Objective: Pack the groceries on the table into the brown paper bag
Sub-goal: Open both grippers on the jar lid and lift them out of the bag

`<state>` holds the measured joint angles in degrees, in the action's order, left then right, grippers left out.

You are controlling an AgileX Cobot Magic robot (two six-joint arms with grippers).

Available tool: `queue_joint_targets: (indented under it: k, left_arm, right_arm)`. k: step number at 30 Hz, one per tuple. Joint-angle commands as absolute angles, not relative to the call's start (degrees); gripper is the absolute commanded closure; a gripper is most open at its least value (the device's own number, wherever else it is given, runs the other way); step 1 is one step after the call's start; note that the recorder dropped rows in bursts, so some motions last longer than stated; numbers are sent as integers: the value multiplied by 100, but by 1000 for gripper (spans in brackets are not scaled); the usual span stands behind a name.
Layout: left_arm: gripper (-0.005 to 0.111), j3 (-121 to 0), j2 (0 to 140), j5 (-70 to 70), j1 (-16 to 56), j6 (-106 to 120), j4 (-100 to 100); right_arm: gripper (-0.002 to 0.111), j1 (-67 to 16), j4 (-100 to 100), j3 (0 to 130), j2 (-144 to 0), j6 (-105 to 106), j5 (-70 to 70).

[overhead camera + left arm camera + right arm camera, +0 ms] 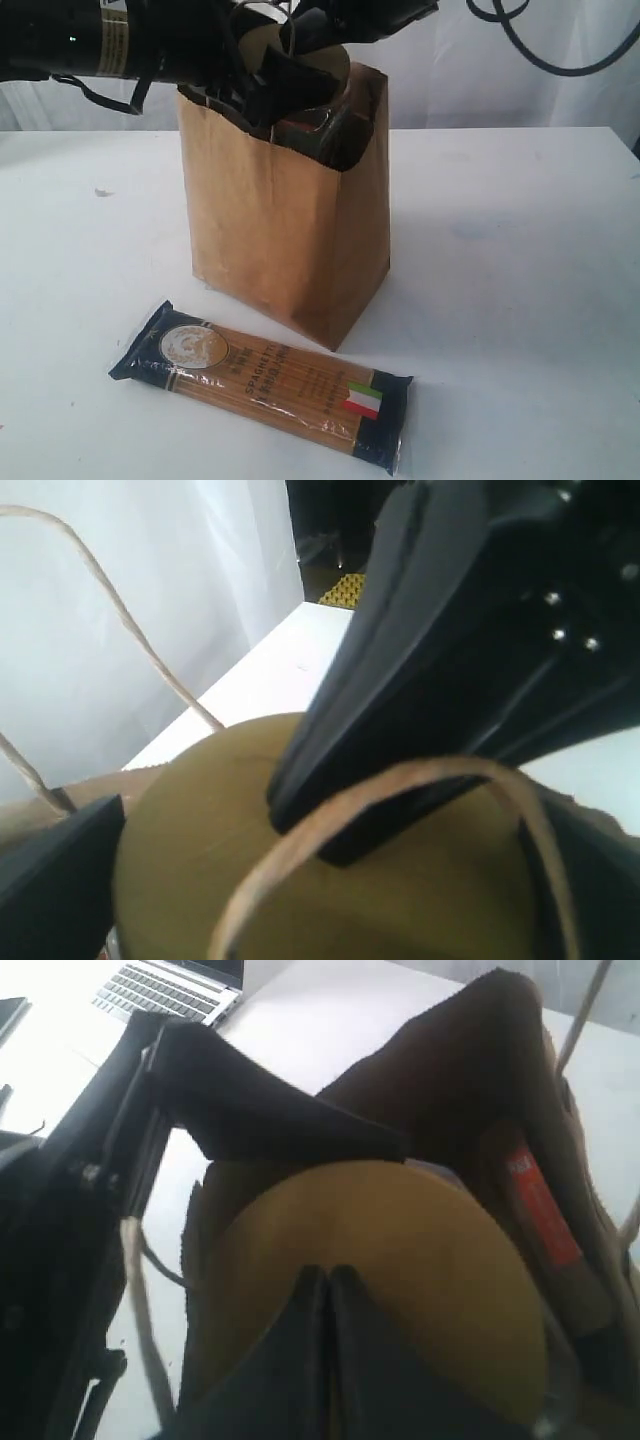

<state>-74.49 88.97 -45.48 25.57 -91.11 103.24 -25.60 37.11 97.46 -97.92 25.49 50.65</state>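
The brown paper bag [280, 230] stands upright mid-table. At its mouth sits the gold-lidded glass jar [315, 70], tilted, its lid [200, 850] filling the left wrist view. My left gripper [275, 90] reaches in from the left with one finger [55, 880] on each side of the lid, still open. My right gripper [325, 1278] is shut, its tips resting on the lid [400, 1260]. The orange-labelled pouch [540, 1210] shows inside the bag. The spaghetti pack [265, 385] lies flat on the table [520, 300] in front of the bag.
A twisted paper handle [390, 795] loops across the left wrist view, right over the lid. A laptop [170, 990] lies at the table's far side in the right wrist view. White curtains hang behind the table.
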Motion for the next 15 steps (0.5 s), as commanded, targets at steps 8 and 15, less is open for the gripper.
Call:
queue_joint_targets:
  k: [8, 15]
  left_arm:
    - [1, -7536, 8722, -4664, 2581, -9124, 9995]
    - [1, -7536, 8722, -4791, 2581, -9148, 9995]
  right_arm:
    - [108, -2621, 3486, 9615, -9388, 2630, 4790]
    - [108, -2621, 3489, 9588, -9813, 2671, 5270]
